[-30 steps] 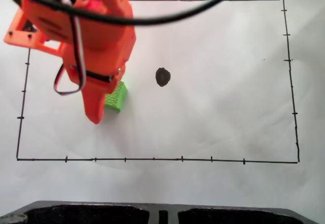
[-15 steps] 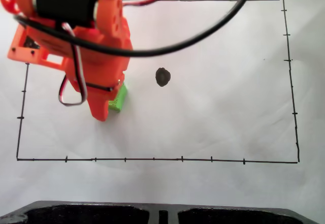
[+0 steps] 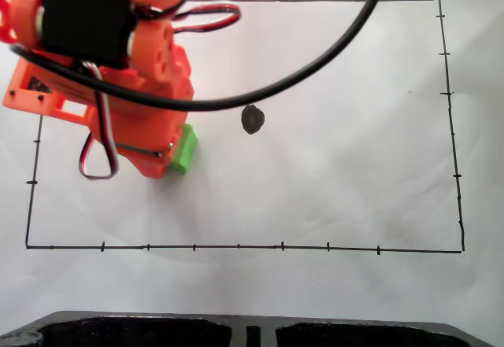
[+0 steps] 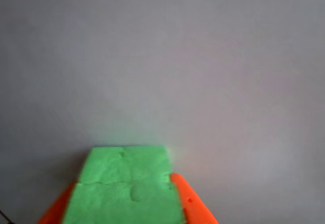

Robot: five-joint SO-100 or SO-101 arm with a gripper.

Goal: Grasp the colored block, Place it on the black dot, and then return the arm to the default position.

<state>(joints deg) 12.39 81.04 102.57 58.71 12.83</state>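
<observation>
Where the tip showed before, the fingers (image 4: 127, 211) now clamp the colored block (image 3: 183, 148), arm (image 3: 118, 71) lower.

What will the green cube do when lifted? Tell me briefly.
The green cube probably stays rigid: its edges look straight between the orange fingers. Flat faces suggest it won't roll. Its bumpy surface likely resists slipping, and it looks light.

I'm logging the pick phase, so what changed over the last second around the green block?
The arm dropped further over the green block, so its orange body now hides the finger tip that earlier pointed down past the block. In the wrist view the gripper shows orange fingers on both sides of the block, apparently closed on it. The block has barely shifted, and the black dot and the border lines are unchanged.
</observation>
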